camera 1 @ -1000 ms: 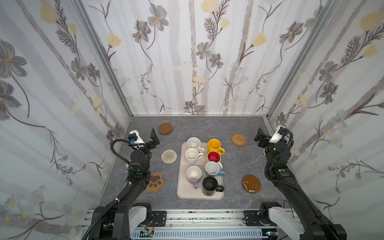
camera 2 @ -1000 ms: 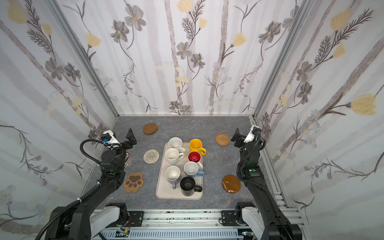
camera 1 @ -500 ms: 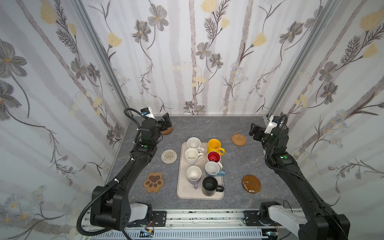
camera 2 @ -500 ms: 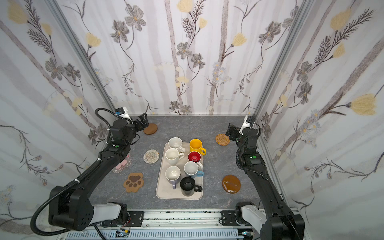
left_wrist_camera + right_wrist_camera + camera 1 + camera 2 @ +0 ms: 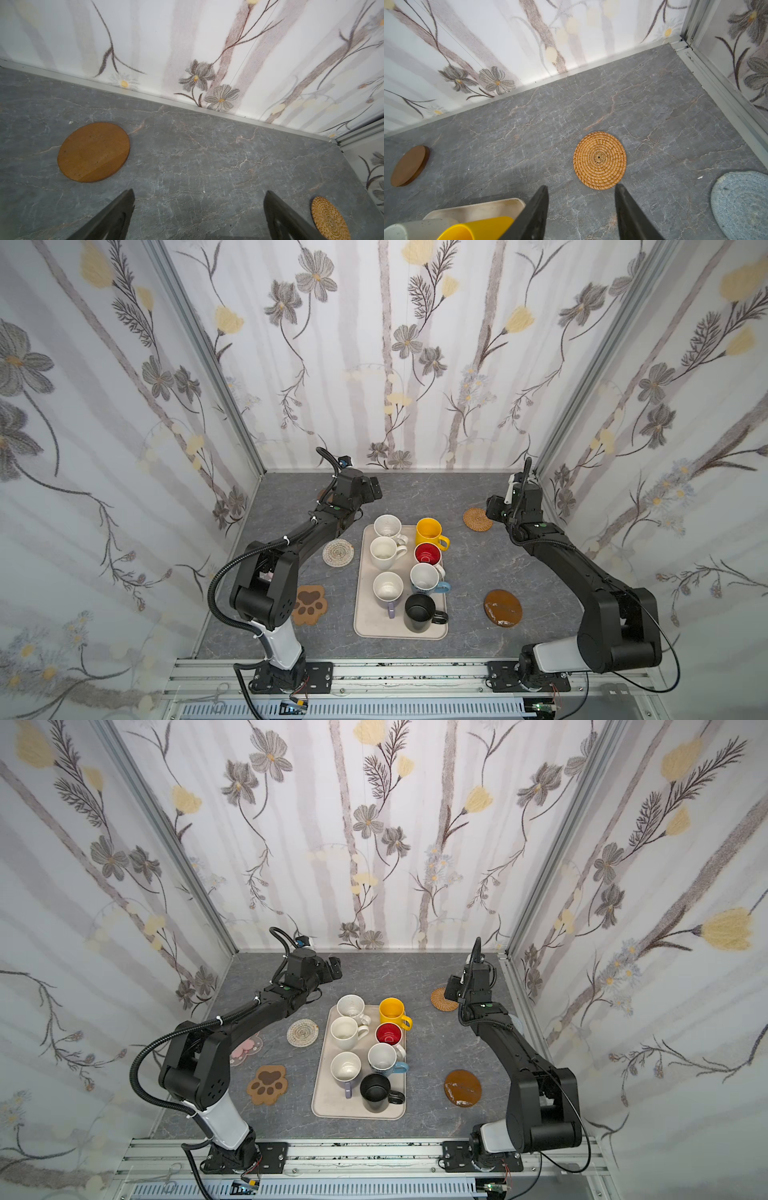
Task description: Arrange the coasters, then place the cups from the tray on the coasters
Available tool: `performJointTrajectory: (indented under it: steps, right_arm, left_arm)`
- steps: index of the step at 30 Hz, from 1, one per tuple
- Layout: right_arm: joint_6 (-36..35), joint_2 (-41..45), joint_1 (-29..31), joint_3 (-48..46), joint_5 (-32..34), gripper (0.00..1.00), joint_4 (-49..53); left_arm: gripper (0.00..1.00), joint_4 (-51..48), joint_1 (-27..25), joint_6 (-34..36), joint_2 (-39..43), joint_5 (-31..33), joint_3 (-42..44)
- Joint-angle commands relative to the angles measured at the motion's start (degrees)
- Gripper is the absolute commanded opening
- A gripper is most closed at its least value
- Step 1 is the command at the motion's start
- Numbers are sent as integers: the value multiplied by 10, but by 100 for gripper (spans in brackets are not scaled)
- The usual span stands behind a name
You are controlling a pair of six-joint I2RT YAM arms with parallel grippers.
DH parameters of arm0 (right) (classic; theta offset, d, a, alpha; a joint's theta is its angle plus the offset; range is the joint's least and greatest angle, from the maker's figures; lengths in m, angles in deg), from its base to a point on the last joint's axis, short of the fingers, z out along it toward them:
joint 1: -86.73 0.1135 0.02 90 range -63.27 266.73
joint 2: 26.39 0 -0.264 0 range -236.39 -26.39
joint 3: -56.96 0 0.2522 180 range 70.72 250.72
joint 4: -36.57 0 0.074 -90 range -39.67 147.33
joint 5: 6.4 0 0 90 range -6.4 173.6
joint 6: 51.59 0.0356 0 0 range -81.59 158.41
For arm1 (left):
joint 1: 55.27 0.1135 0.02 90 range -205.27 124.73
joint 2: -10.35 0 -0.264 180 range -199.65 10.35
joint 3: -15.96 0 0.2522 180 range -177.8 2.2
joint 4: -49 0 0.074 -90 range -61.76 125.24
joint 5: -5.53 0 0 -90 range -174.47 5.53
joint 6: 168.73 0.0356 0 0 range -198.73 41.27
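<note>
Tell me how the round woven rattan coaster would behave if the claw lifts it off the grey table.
The round woven rattan coaster lies flat on the grey table, so its thin edge probably gives little to grip; it may slide first. The tight coiled weave suggests it is stiff and light, unlikely to flop.

Seven mugs on tray. Left of tray: crocheted coaster by far half, paw coaster by near end. Right of tray: rattan coaster by far end, amber coaster by near end. Left arm reaches past tray's far-left corner; right arm ends beside rattan coaster.
</note>
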State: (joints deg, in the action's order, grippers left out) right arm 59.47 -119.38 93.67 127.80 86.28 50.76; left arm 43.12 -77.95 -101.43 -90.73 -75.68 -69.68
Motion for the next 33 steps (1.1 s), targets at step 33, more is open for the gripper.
performJointTrajectory:
  steps: [33]
  right_arm:
    - [66, -298, -31, 208, -97, 0, 120]
  left_arm:
    - [100, 6, -1, -54, -11, 89, 37]
